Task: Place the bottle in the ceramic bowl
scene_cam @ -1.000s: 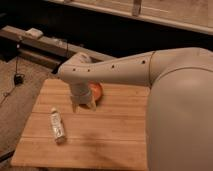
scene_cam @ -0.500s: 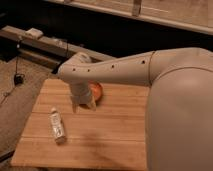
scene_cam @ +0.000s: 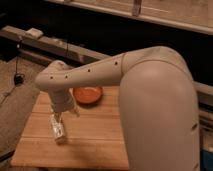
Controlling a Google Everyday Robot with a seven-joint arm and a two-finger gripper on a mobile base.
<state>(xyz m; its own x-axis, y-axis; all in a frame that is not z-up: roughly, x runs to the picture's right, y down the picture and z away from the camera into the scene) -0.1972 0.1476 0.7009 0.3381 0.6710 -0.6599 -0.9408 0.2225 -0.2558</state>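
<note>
The small slim pale plastic bottle with a light label [scene_cam: 59, 130] lies on its side on the left part of the light wooden slatted table [scene_cam: 95, 145], its length running roughly back to front. It is outside the small round glossy orange-red ceramic bowl [scene_cam: 88, 94], which sits upright behind and to the right of it, near the table's back edge and apart from the bottle. The gripper [scene_cam: 58, 119] hangs right over the bottle's far end; it is partly open, but I cannot tell whether it touches the bottle. The smooth beige arm [scene_cam: 90, 75] reaches in from the right, its forearm covering the bowl's back rim. A long grey ledge [scene_cam: 60, 47] runs behind the table
</note>
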